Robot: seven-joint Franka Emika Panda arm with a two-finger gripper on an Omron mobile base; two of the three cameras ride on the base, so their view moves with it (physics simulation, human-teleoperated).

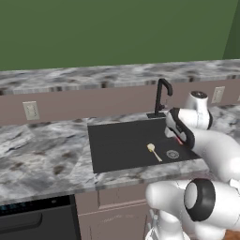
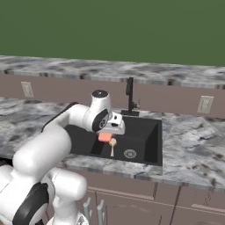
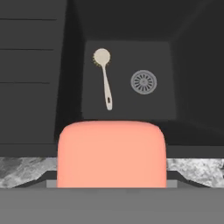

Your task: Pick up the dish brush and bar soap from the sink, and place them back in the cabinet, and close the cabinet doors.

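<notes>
Over the sink [image 1: 122,164], left base view: my arm reaches in from the lower right and the wrist hangs above the basin's right part. A sliver of red, the bar soap [image 1: 178,139], peeks out just under the wrist. The dish brush [image 1: 154,152] lies flat on the basin floor, head toward the back, beside the round drain [image 1: 172,154]. The faucet [image 1: 162,96] stands at the back rim, near my wrist.

Right base view: the gripper [image 2: 107,135] hangs above the basin floor with the soap [image 2: 105,137] between its jaws, lifted clear of the bottom. The brush [image 2: 112,146] lies just below and beside it, apart from the soap. The marbled tabletop [image 2: 193,136] runs on both sides of the sink [image 2: 154,145].

Hand view: the soap [image 3: 112,154] sits large between my finger tips, so the gripper is pinching the soap across its width. Beyond it the brush [image 3: 104,76] and drain [image 3: 143,82] lie on the black floor.

Judgement: the step in hand is carrying the soap out. To do it well I should rise straight up before swinging, keep clear of the faucet, and hold the pinch steady, since a smooth block may slip. The brush remains to be fetched; the cabinet's place cannot be told from these views.
</notes>
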